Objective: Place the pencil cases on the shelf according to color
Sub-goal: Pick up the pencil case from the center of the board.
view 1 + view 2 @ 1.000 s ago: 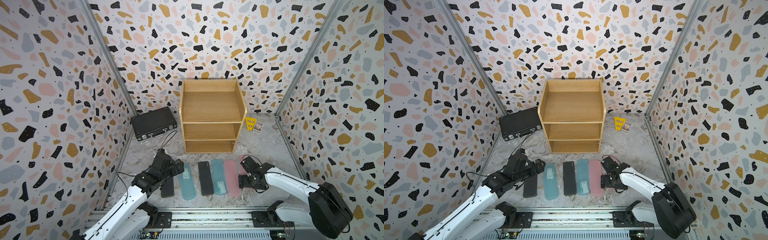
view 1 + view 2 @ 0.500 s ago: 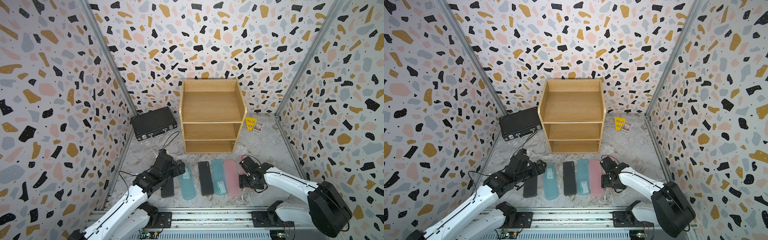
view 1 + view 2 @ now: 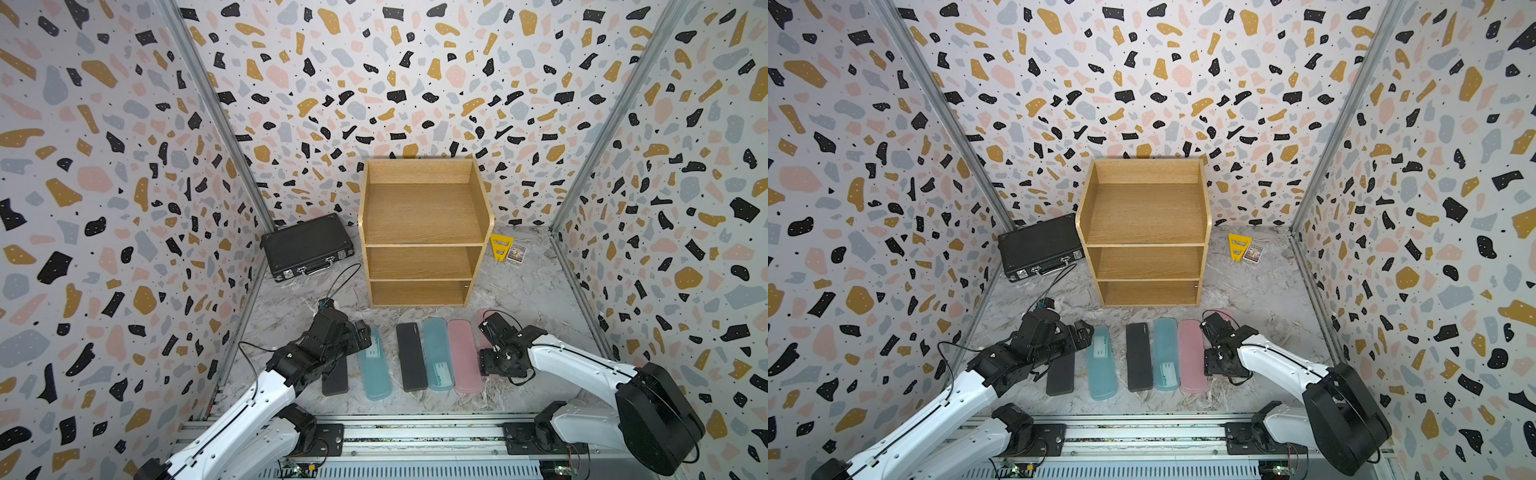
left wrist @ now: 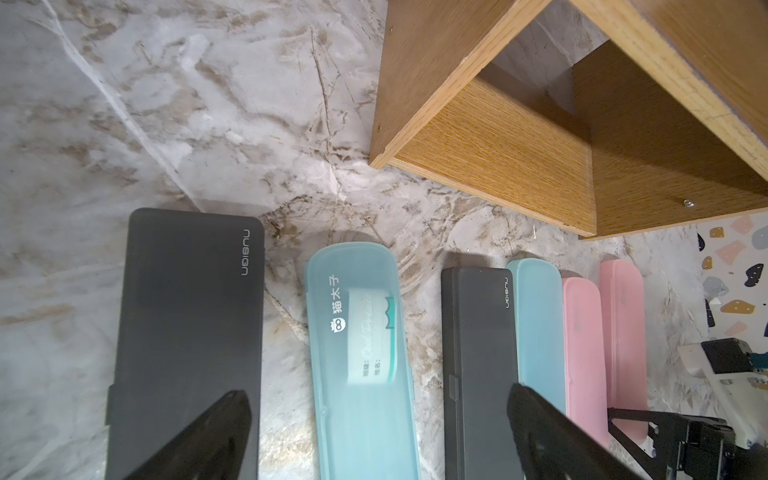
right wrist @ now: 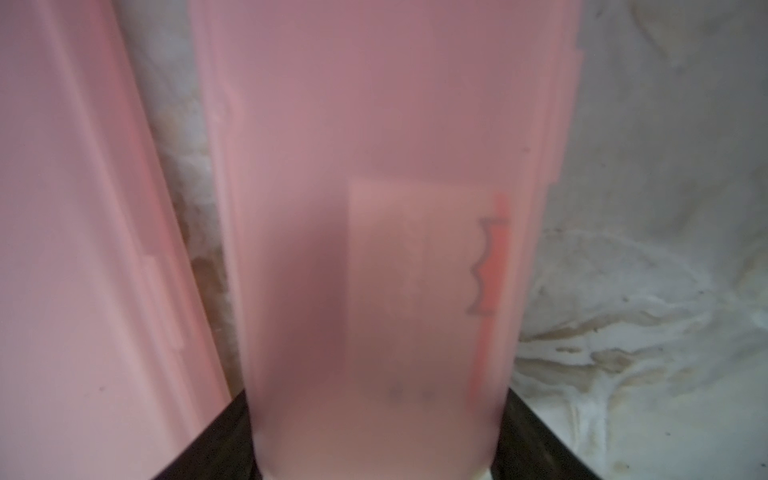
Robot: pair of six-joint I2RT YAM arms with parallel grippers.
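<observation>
We see the right pincer (image 5: 374, 405) low over the worktop (image 3: 528, 299), its jaws partly closed and pressed against both long edges of the outer pink case (image 5: 374, 166), towards the end nearest the robot; the case lies flat, not lifted. The inner pink case (image 5: 83, 208) lies just beside it, with a thin strip of worktop between, and one finger (image 5: 216, 440) sits in that strip. We judge this the first hazard: a lift that drifts sideways could drag the neighbour into the rest of the row beyond

The hold is near one end of a long, smooth case, so we expect the far end to droop or swing once it leaves the worktop, and the plastic could slip from between the fingers. A drooping end could catch the front edge of a tier of the shelf (image 3: 422, 214), which stands close behind the row, all three tiers bare in both top views

The left pincer (image 4: 376, 403) hangs wide open and holds nothing, its fingers straddling a teal case (image 4: 357, 353) with a black case (image 4: 187, 311) just beside. If both arms reach for the shelf together, we think they could crowd each other at its front. Colour is the last risk: nothing marks a tier for pink, so the second pink case must join the first
</observation>
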